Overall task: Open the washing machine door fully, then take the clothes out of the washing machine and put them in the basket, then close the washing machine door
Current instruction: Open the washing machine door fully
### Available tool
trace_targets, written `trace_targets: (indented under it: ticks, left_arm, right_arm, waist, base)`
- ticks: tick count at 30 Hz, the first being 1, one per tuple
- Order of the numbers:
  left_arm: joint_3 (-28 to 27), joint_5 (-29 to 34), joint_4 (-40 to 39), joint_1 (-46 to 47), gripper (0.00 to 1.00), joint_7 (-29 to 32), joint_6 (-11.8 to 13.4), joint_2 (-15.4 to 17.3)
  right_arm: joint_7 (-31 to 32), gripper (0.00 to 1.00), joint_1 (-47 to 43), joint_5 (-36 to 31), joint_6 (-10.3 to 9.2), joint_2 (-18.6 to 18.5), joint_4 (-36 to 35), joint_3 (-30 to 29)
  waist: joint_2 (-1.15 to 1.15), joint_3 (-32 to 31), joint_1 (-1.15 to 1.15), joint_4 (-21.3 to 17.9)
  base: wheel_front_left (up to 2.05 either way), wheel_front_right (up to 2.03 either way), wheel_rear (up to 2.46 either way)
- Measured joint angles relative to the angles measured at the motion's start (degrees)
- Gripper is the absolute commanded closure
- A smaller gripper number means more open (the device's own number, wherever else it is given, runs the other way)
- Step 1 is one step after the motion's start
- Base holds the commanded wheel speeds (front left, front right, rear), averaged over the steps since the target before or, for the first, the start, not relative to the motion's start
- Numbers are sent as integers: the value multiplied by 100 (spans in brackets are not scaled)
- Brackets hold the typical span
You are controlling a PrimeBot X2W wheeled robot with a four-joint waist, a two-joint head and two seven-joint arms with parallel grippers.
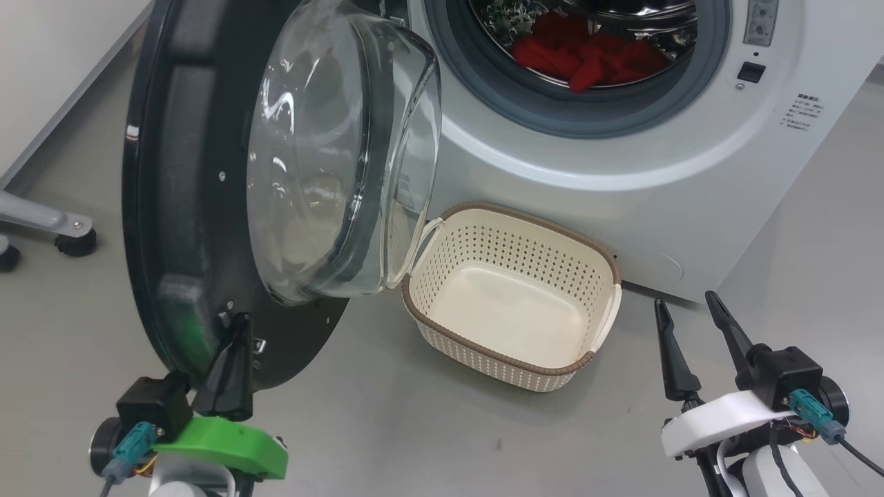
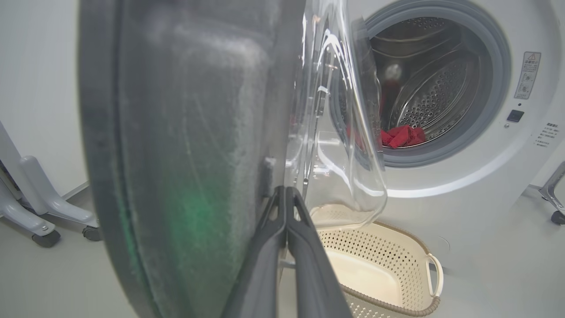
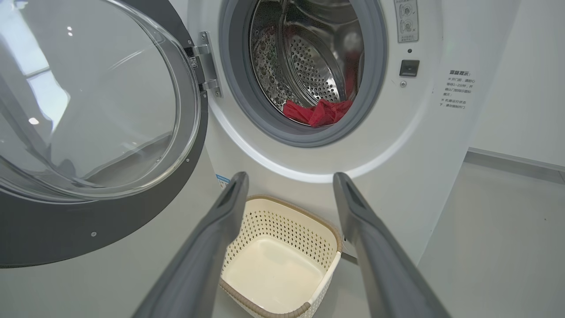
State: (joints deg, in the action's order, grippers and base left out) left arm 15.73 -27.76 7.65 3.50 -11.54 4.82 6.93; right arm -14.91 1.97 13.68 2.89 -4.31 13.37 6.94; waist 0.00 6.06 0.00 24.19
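Observation:
The washing machine (image 1: 621, 159) (image 3: 441, 145) stands ahead with its round black door (image 1: 179, 207) (image 2: 185, 145) (image 3: 66, 229) swung out to the left, the clear glass bowl (image 1: 331, 152) facing the drum. Red clothes (image 1: 587, 55) (image 2: 401, 136) (image 3: 318, 112) lie in the steel drum. The cream basket (image 1: 483, 228) (image 2: 397, 247) (image 3: 282, 212) sits with nothing in it on the floor below the opening. My left gripper (image 1: 238, 324) (image 2: 286, 192) is shut, its tips against the door's inner face near the lower rim. My right gripper (image 1: 687, 307) (image 3: 289, 179) is open, to the right of the basket.
Grey wheeled legs (image 1: 41, 228) (image 2: 35, 212) of some stand are on the floor at the far left, beside a white wall. Another castor leg (image 2: 554, 198) shows right of the washer. Bare grey floor lies around the basket and to the washer's right.

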Motion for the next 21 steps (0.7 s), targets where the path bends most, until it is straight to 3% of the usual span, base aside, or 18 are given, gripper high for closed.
trace_targets:
  ticks: [21]
  left_arm:
    - [-933, -396, 549, 286, 100, -166, 53, 125]
  right_arm:
    - [0, 0, 133, -102, 55, -3, -137, -42]
  waist:
    - [0, 331, 0, -211]
  base:
    - [0, 0, 0]
